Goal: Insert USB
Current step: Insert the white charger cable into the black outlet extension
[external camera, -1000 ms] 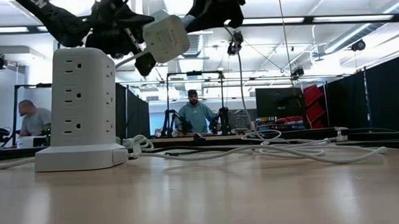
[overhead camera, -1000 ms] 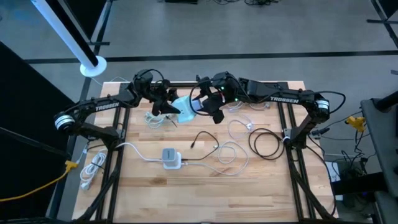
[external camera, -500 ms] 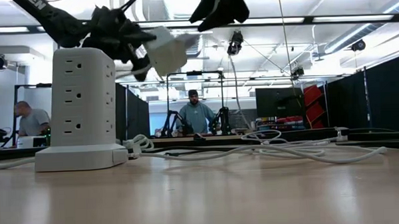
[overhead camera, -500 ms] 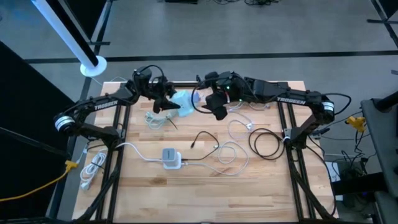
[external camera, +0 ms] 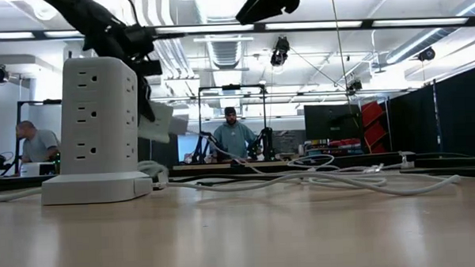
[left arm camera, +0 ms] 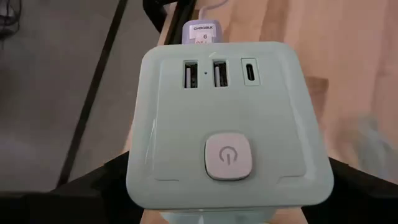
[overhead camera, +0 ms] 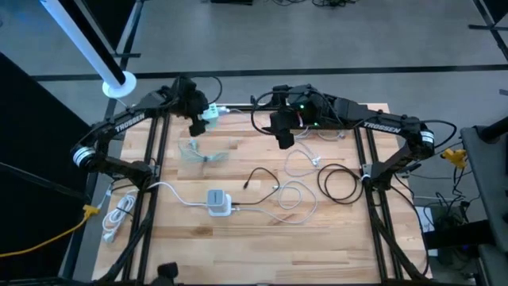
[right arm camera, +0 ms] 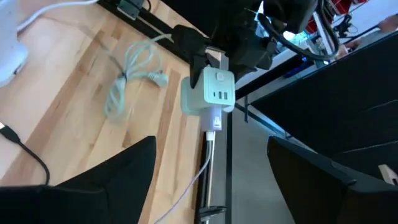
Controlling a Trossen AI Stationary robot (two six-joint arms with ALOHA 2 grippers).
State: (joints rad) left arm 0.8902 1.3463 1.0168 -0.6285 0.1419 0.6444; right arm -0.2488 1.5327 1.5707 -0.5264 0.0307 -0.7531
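Wooden table (overhead camera: 262, 238) seen from above, strewn with white and black cables. Left gripper (overhead camera: 198, 117) at far left edge, clamped on pale green cube charger (overhead camera: 209, 114), carried there from mid-table a second ago. Right gripper (overhead camera: 284, 137) near far centre, fingers spread, empty, drawn back from the charger since then. White power tower (overhead camera: 217, 202) standing mid-table.

Low view: tower (external camera: 97, 130) at left, people in the room behind.

Left wrist view: charger face (left arm camera: 227, 121) showing two USB-A ports, one USB-C port, round power button.

Right wrist view: charger (right arm camera: 209, 91) off the table edge, white cord hanging.
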